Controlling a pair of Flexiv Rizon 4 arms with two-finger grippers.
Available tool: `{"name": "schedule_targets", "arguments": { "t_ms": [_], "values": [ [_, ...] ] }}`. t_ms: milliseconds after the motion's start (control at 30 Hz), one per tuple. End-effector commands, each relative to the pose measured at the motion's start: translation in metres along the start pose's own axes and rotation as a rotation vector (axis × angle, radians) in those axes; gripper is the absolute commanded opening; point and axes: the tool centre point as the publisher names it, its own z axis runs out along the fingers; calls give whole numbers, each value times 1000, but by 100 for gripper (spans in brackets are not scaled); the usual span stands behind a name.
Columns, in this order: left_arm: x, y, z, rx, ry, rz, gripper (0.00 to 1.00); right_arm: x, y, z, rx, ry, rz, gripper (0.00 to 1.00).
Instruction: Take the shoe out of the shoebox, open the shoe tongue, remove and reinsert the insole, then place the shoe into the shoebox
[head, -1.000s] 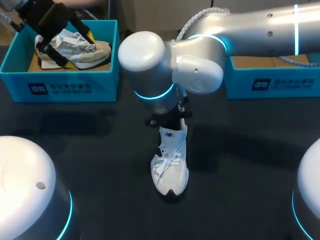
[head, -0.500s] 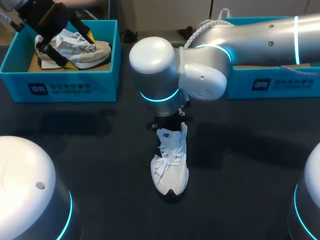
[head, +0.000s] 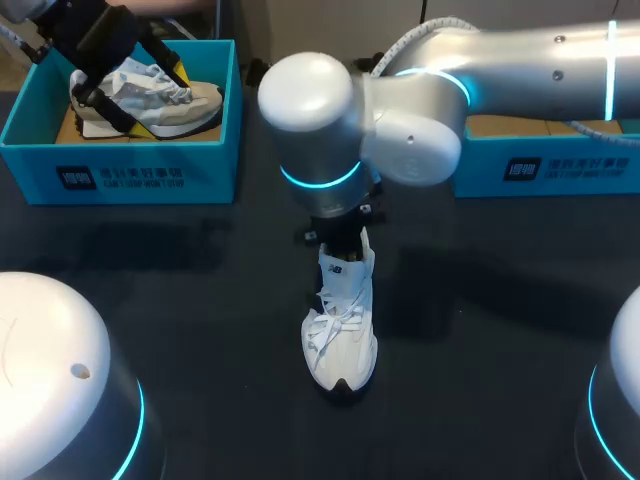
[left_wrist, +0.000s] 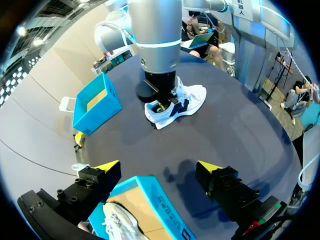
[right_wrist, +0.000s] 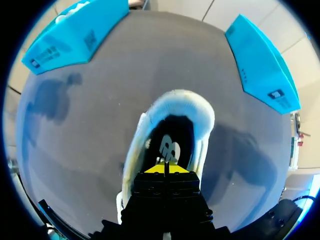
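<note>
White shoe (head: 340, 335) sits upright mid-table (head: 200, 300), long axis running near to far — toe at the near edge, heel and open collar toward the far side. The right gripper (right_wrist: 166, 169) is right over the collar, yellow tips pressed together with nothing seen between them, and its arm hides the heel from above. The right shoebox (head: 540, 170) stands well apart, far right. Far left, the left gripper (left_wrist: 159, 167) hangs spread wide over the left shoebox (head: 120, 165) — a grey shoe (head: 160, 100) lies inside.

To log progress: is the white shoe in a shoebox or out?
Out: the white shoe stands upright on the table, apart from the left shoebox and the right shoebox.
</note>
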Motion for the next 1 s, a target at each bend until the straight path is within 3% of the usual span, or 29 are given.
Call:
{"name": "schedule_targets", "arguments": {
  "t_ms": [33, 533, 700, 1000],
  "values": [
    [-1, 1, 0, -1, 5, 0, 100, -8, 4, 6, -1, 38, -13, 0],
    [-1, 1, 0, -1, 5, 0, 100, -1, 13, 43, 13, 46, -39, 0],
    [-1, 1, 0, -1, 5, 0, 100, 1, 12, 43, 20, 54, -38, 0],
    [-1, 1, 0, -1, 5, 0, 100, -6, 12, 14, -17, 17, -22, 0]
  ]
}}
